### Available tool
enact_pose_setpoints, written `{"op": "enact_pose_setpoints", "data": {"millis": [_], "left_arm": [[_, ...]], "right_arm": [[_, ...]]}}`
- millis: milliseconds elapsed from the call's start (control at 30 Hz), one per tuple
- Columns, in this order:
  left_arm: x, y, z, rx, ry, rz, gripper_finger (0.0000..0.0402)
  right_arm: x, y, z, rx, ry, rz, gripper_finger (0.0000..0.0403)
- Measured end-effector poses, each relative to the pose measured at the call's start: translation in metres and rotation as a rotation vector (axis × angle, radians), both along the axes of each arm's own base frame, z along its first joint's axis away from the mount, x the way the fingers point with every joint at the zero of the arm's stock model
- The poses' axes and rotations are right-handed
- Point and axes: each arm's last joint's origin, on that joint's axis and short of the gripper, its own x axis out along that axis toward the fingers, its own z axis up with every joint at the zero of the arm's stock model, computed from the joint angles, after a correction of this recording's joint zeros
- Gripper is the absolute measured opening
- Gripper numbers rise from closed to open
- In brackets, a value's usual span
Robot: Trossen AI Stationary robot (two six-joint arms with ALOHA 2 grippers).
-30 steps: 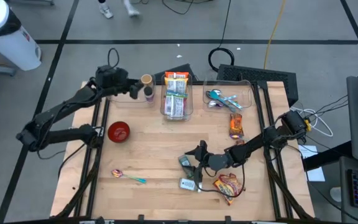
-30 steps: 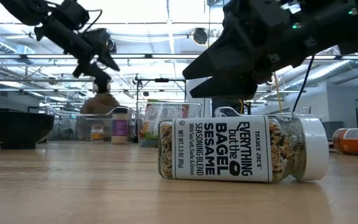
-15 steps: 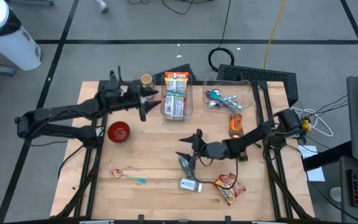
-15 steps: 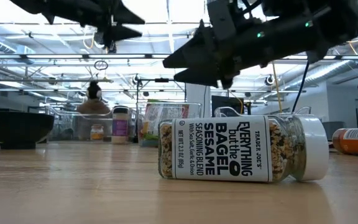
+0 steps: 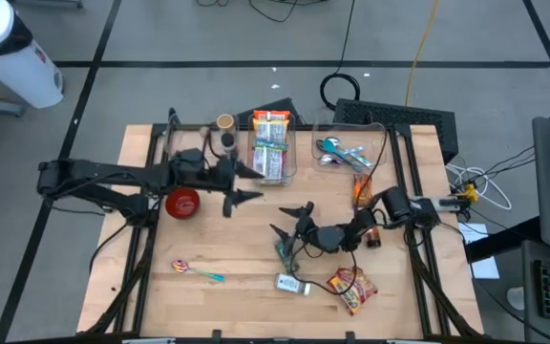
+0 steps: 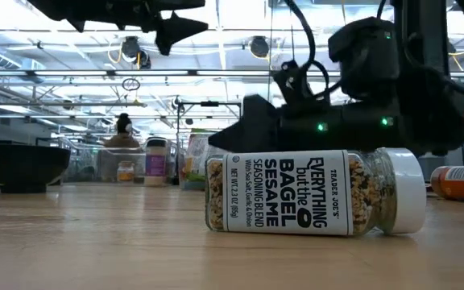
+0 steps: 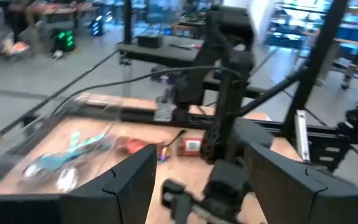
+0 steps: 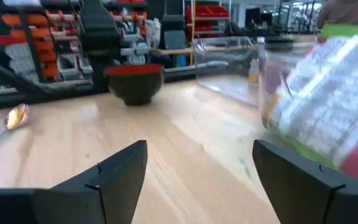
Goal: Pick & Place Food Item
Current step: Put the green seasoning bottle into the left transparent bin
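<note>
R gripper (image 5: 290,218) hangs over mid-table, fingers spread wide, nothing between them. L gripper (image 5: 242,183) is also wide open and empty, up off the wood just right of the red bowl (image 5: 181,202), near the front of the bin (image 5: 272,153) w/ snack packs.

Task doesn't say which food item. Nearest candidate by far: the green packet (image 5: 287,251), lying flat on the table just in front of the R gripper's tips, toward the near edge. Just past it, same direction, lies the jar (image 5: 291,284) on its side, long axis roughly left-right across the table, white cap to the right in the low view; the chip bag (image 5: 351,288) sits right beside it. Orange bottle (image 5: 362,194) is behind the R arm, on its side.

So R arm is clearly closer to packet and jar; L gripper is well apart from both. Judgement: R needs to swing tips back toward the near edge and drop, w/ jaws set across the jar's short width, not along its length. Jar looks round, so it may roll if nudged.
</note>
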Motion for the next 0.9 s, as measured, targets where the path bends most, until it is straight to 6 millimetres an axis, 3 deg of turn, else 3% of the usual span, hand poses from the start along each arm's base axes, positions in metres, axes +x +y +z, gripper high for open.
{"op": "enact_pose_setpoints", "data": {"millis": [167,267,333,433,533,733,900], "left_arm": [[0.022,-0.016,-0.01,0.104,-0.093,-0.084,0.0251],[0.033,-0.02,-0.016,0.138,-0.159,-0.187,0.0251],[0.039,-0.021,-0.02,0.144,-0.201,-0.262,0.0251],[0.044,-0.017,-0.025,0.124,-0.226,-0.348,0.025],[0.047,-0.014,-0.033,0.099,-0.202,-0.425,0.025],[0.049,-0.014,-0.039,0.092,-0.181,-0.461,0.025],[0.053,-0.017,-0.048,0.102,-0.151,-0.472,0.0251]], "right_arm": [[-0.004,0.017,0.014,-0.084,0.008,0.03,0.0283],[-0.007,0.032,0.041,-0.261,0.05,0.036,0.0283],[-0.011,0.038,0.06,-0.304,0.072,-0.054,0.0282],[-0.018,0.04,0.085,-0.268,0.064,-0.162,0.028],[-0.026,0.046,0.105,-0.245,0.065,-0.161,0.0279],[-0.042,0.053,0.129,-0.177,0.128,-0.101,0.0276],[-0.057,0.054,0.135,-0.034,0.182,-0.028,0.0269]]}}
